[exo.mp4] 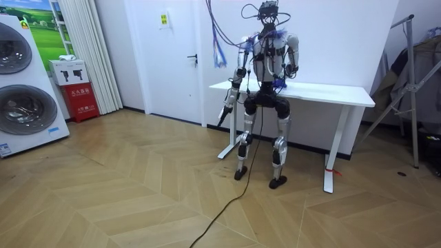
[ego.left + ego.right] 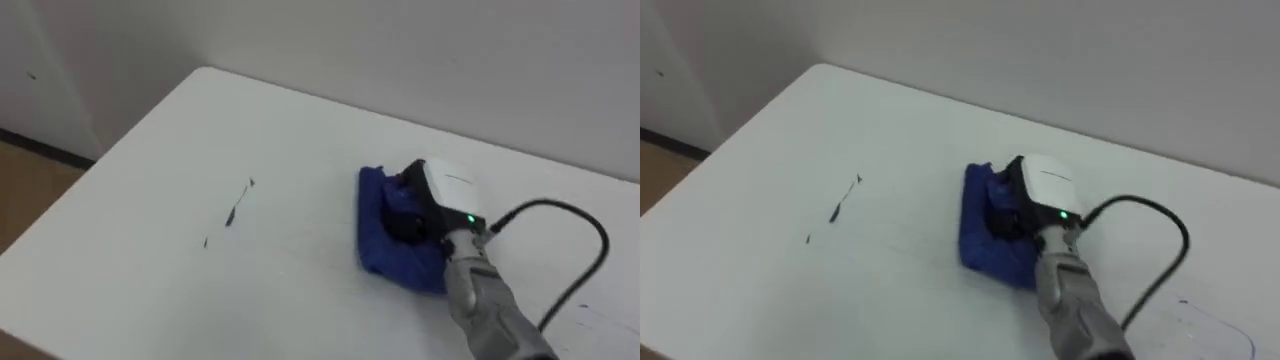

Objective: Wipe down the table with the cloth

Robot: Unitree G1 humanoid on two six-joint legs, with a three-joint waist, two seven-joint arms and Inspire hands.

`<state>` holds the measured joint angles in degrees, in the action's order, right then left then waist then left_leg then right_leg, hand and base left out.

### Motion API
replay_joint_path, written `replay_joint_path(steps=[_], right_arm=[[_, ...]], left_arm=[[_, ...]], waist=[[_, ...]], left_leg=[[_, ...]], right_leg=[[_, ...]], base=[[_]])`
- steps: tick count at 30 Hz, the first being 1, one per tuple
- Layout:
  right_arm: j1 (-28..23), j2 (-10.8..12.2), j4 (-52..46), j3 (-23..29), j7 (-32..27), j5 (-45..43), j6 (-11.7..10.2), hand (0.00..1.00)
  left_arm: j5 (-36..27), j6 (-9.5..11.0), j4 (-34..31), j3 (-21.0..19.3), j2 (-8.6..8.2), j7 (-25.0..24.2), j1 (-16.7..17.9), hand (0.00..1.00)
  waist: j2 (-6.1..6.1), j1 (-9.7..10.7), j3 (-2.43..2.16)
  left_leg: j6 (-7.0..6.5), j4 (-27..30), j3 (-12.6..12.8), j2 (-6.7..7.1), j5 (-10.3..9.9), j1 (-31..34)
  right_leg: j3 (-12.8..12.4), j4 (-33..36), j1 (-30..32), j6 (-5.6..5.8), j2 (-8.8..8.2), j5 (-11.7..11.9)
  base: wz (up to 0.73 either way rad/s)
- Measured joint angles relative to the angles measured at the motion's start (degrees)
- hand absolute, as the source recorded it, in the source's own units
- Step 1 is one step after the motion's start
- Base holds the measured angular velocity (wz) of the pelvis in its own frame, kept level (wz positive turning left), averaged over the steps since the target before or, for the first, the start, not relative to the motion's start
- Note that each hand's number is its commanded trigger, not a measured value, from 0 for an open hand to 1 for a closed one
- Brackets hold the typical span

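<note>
At the wall, before the robot: smooth white rectangular table (image 2: 200, 130) | right of centre on it, crumpled blue cloth (image 2: 372, 215) | right hand (image 2: 440, 195) atop cloth, grip unreadable | left hand (image 1: 224, 114) hanging beside table edge, grip unreadable | thin dark smears (image 2: 235, 210) left of cloth

Cloth (image 2: 372, 235) soft blue fabric; tbl top (image 2: 300, 150) smooth matt white; floor (image 2: 25, 190) wood.

Humanoid, two-legged.
- Torso and limbs: shells were silver-grey, joints black, feet black.
- Head: carried a dark camera frame.
- Ropes: blue-violet, ran from the shoulders upward.
- Floor cable: dark, trailed from the body.
- Right hand (image 2: 442, 192): had a white rounded back plate, black beneath, with one small green light at the wrist. Its forearm was grey, and a black cable looped off the wrist.
- Left hand (image 1: 224, 114): was dark.
</note>
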<state>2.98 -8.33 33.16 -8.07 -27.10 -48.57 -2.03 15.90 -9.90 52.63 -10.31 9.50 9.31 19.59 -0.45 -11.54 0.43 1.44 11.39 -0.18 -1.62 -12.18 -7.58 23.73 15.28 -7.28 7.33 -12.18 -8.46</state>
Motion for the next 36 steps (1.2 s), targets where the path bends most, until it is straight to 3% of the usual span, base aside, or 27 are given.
replay_joint_path(steps=[3, 5, 8, 10, 11, 12, 13, 15, 17, 18, 19, 20, 21, 22, 23, 24, 25, 27, 28, 29, 32, 34, 36], right_arm=[[-3.97, -3.35, 0.28, 1.22, -5.37, 3.96, -0.12, 1.00], [-2.61, -3.02, 2.24, 0.83, -6.35, 6.66, 0.37, 1.00], [1.48, -0.60, 3.55, -1.10, -5.73, 6.46, 4.78, 1.00], [4.59, -0.09, 1.97, -5.03, -1.51, 5.20, 8.98, 1.00], [5.09, 0.06, 0.91, -6.33, -0.25, 5.07, 9.71, 1.00], [6.84, 0.56, -0.70, -8.74, 1.95, 4.43, 9.98, 1.00], [9.71, 2.29, -0.58, -11.21, 3.07, 4.10, 9.72, 1.00], [13.00, 3.14, -0.22, -13.42, 4.49, 4.08, 7.77, 1.00], [14.41, 3.23, -0.17, -13.28, 4.87, 3.61, 6.36, 1.00], [14.27, 3.22, -0.20, -12.66, 4.87, 3.80, 5.61, 1.00], [13.17, 3.19, 0.14, -12.20, 4.55, 3.83, 4.29, 1.00], [12.31, 3.06, 0.20, -11.70, 4.28, 3.83, 3.22, 1.00], [10.40, 2.59, -0.14, -10.27, 3.93, 3.81, 1.43, 1.00], [7.92, 2.07, -0.22, -8.22, 2.86, 3.81, -0.20, 1.00], [6.37, 1.93, -0.37, -6.62, 2.30, 3.86, -1.10, 1.00], [1.92, 0.95, -1.38, -2.92, 0.66, 4.01, -2.40, 1.00], [-3.02, -1.19, -3.72, 0.57, -1.09, 4.52, -3.08, 1.00], [-7.69, -3.97, -4.64, 5.85, -3.26, 6.28, -3.19, 1.00], [-8.93, -5.29, -4.35, 8.97, -3.94, 6.59, -3.17, 1.00], [-9.43, -5.82, -4.15, 10.09, -4.12, 6.61, -3.18, 1.00], [-7.74, -6.42, -2.41, 11.11, -3.72, 6.95, -2.59, 1.00], [-3.86, -6.11, -1.43, 8.69, -2.37, 7.28, 0.71, 1.00], [-1.03, -6.00, -2.15, 6.67, -0.39, 7.00, 3.58, 1.00]], left_arm=[[0.68, 0.57, -2.04, -0.73, 0.70, 0.95, -2.13, 0.00], [0.43, 0.75, -3.16, -0.04, 0.77, 2.58, -2.72, 0.00], [0.51, 1.70, -3.44, 1.78, 0.32, 4.87, -4.25, 0.00], [0.52, 3.10, -1.75, 2.34, 0.54, 6.33, -5.18, 0.00], [0.45, 3.39, -1.77, 2.36, 0.53, 6.55, -5.20, 0.00], [-0.71, 4.19, -1.72, 2.79, 0.60, 6.90, -5.28, 0.00], [-2.54, 4.33, -0.99, 3.88, 1.04, 6.92, -5.42, 0.00], [-3.41, 4.39, -0.71, 5.08, 1.24, 6.63, -6.44, 0.00], [-3.44, 4.42, -0.99, 4.79, 1.15, 5.85, -6.33, 0.00], [-3.92, 4.35, -1.01, 4.43, 1.54, 5.06, -6.15, 0.00], [-3.97, 4.20, -1.20, 3.88, 1.83, 4.50, -5.90, 0.00], [-4.15, 3.97, -1.29, 3.35, 1.79, 4.37, -5.62, 0.00], [-4.55, 3.99, -1.93, 3.43, 1.60, 3.66, -4.72, 0.00], [-5.00, 4.12, -2.13, 3.42, 1.49, 3.51, -3.56, 0.00], [-4.94, 4.16, -2.13, 3.18, 1.39, 3.40, -2.71, 0.00], [-4.49, 4.22, -2.01, 2.14, 1.15, 3.06, -0.54, 0.00], [-2.97, 4.15, -2.02, 0.73, 0.93, 2.91, 1.29, 0.00], [-2.75, 3.96, -2.02, -0.95, 0.46, 2.76, 3.16, 0.00], [-2.73, 3.96, -1.99, -1.29, 0.29, 2.44, 3.58, 0.00], [-2.74, 3.98, -1.99, -1.59, 0.17, 2.38, 3.63, 0.00], [-2.78, 3.97, -1.96, -1.94, -0.46, 2.38, 2.94, 0.00], [-2.80, 3.95, -1.91, -1.79, -1.93, 2.67, 2.23, 0.00], [-2.81, 3.89, -1.90, -1.75, -2.48, 2.99, 1.38, 0.00]], waist=[[0.44, 1.30, -0.32], [0.57, 0.99, -0.40], [0.57, -2.35, -0.40], [0.59, -7.41, -0.27], [0.54, -8.88, -0.27], [0.31, -11.06, -0.22], [-0.21, -11.91, -0.04], [-1.00, -12.66, 0.35], [-1.61, -12.96, 0.13], [-1.88, -12.59, 0.21], [-2.13, -11.65, 0.32], [-2.05, -10.99, -0.07], [-1.32, -9.08, 0.04], [-1.96, -6.40, 0.24], [-1.40, -4.79, 0.17], [-2.27, -1.42, 0.14], [-2.29, 1.48, -0.25], [-2.23, 3.48, -0.59], [-1.83, 3.95, -0.78], [-1.30, 4.07, -1.06], [-0.40, 3.45, -1.02], [0.91, 1.64, -0.85], [1.64, 0.28, -1.01]], left_leg=[[-1.47, 0.93, 1.10, 1.25, -0.94, -0.30], [-1.91, 1.54, 2.59, 1.31, -1.27, -0.44], [-2.03, 2.77, 7.16, -0.42, -1.93, -0.04], [-1.11, 3.62, 10.96, -3.37, -2.32, 0.35], [-0.70, 3.84, 11.51, -3.93, -2.38, 0.42], [0.19, 4.35, 12.58, -5.16, -2.49, 1.15], [1.23, 4.49, 12.54, -5.89, -2.13, 2.53], [3.01, 4.88, 10.83, -7.45, -1.09, 5.45], [5.35, 4.54, 8.83, -9.44, 0.30, 7.15], [7.15, 4.13, 7.72, -11.01, 1.01, 7.44], [9.43, 4.14, 7.08, -12.77, 1.37, 7.35], [10.51, 4.14, 6.39, -13.74, 1.74, 7.18], [10.73, 4.15, 6.59, -16.16, 3.88, 6.97], [9.50, 3.91, 9.04, -17.87, 6.73, 6.95], [8.92, 3.89, 9.85, -18.28, 7.92, 6.97], [8.55, 3.98, 11.50, -18.40, 9.11, 6.85], [8.56, 4.03, 13.80, -17.78, 9.17, 6.81], [8.37, 4.05, 17.11, -16.64, 9.03, 6.13], [7.89, 4.12, 17.61, -15.90, 8.73, 5.84], [7.64, 4.20, 17.62, -15.86, 8.57, 5.81], [6.66, 4.08, 17.32, -15.58, 7.84, 4.47], [6.26, 0.52, 16.40, -13.76, 6.52, 0.85], [6.48, -1.81, 15.79, -12.79, 6.40, -0.09]], right_leg=[[0.12, 1.54, -0.44, 0.02, -1.80, 0.01], [1.04, 2.67, 0.40, 0.03, -2.52, 0.21], [3.35, 5.48, 3.46, -0.93, -3.49, 0.89], [3.67, 12.71, 7.30, -3.00, -4.46, 0.72], [3.63, 14.74, 7.69, -3.16, -5.28, 0.45], [3.26, 16.64, 8.41, -2.65, -7.34, 0.01], [3.10, 16.17, 8.36, -2.28, -9.58, -0.36], [3.03, 11.79, 7.68, -1.80, -11.28, -0.17], [3.20, 4.77, 6.71, -1.10, -10.99, 1.10], [3.12, 1.17, 6.36, -0.74, -9.96, 2.62], [3.31, 0.87, 6.72, 1.38, -8.79, 3.92], [3.57, 2.65, 6.25, 3.48, -7.98, 2.57], [4.42, 5.52, 6.06, 1.98, -5.90, -0.78], [5.86, 6.25, 5.12, 1.60, -4.46, -2.90], [6.54, 6.17, 4.52, 1.31, -3.98, -3.61], [8.10, 4.88, 2.77, 0.81, -2.75, -4.04], [9.58, 3.09, 1.18, 0.56, -1.90, -3.98], [9.49, 1.45, 0.25, 0.13, -1.29, -3.80], [9.10, 0.82, 0.10, -0.12, -1.05, -3.55], [8.99, 0.40, -0.02, -0.20, -0.75, -3.37], [7.06, 0.60, -0.04, -0.28, -0.48, -2.95], [3.31, -0.21, 0.49, 0.01, -0.43, -1.58], [0.21, -0.58, 2.53, 0.24, -0.40, -0.25]], base=[[-0.14], [-0.45], [-0.73], [-0.87], [-0.74], [-0.54], [-0.38], [0.18], [0.38], [0.37], [0.43], [0.45], [0.54], [0.51], [0.53], [0.54], [0.52], [0.13], [-0.13], [-0.19], [-0.32], [-0.74], [-0.75]])
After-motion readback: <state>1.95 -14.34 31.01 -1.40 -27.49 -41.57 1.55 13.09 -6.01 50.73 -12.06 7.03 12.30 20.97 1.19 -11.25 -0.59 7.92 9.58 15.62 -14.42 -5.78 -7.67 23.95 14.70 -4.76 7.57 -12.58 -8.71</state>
